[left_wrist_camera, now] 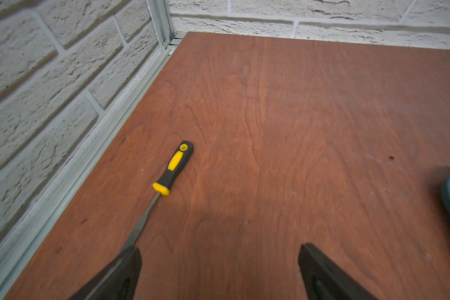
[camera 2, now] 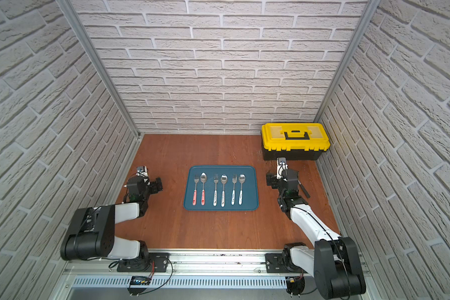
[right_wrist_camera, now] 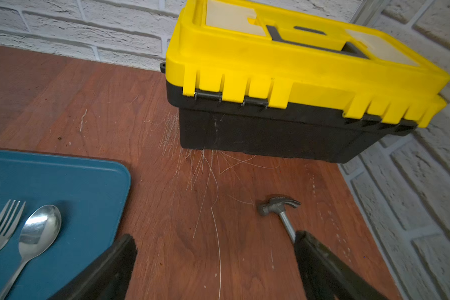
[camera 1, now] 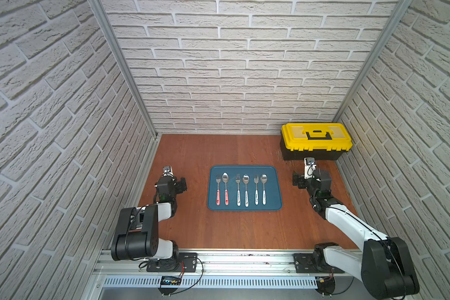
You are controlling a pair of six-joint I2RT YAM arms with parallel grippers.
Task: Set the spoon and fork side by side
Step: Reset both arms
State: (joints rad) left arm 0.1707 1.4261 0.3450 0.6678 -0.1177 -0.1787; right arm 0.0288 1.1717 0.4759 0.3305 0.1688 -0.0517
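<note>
- I'm looking down at the blue tray (camera 1: 213,171), which is sitting in the middle of the wooden bench (camera 1: 192,233) between my two arms.
- Six pieces of cutlery are lying on it in one row, roughly parallel, with their handles pointing back toward the arm bases.
- From my left, the row is running: pink-handled fork (camera 1: 218,189), pink-handled spoon (camera 1: 226,188), middle fork (camera 1: 238,189), middle spoon (camera 1: 246,191), end fork (camera 1: 256,189), end spoon (camera 1: 264,188).
- Each fork is lying just beside its spoon, and wider gaps are separating the three pairs.
- My left hand (left_wrist_camera: 218,249) is hanging off the tray's left side with its jaws spread wide, released and grasping nothing.
- Through the left wrist view I'm seeing a file with a yellow-and-black handle (left_wrist_camera: 173,168) lying on the bench near the side wall. Its blade is running behind one finger, and I can't tell whether they are touching.
- My right hand (right_wrist_camera: 215,236) is hanging off the tray's right side, also spread wide and released.
- A small hammer (right_wrist_camera: 279,205) is lying on the bench just ahead of it, with its handle disappearing behind one finger.
- The closed yellow-and-black toolbox (camera 1: 316,141) is sitting in the far right corner, against the brick walls.
</note>
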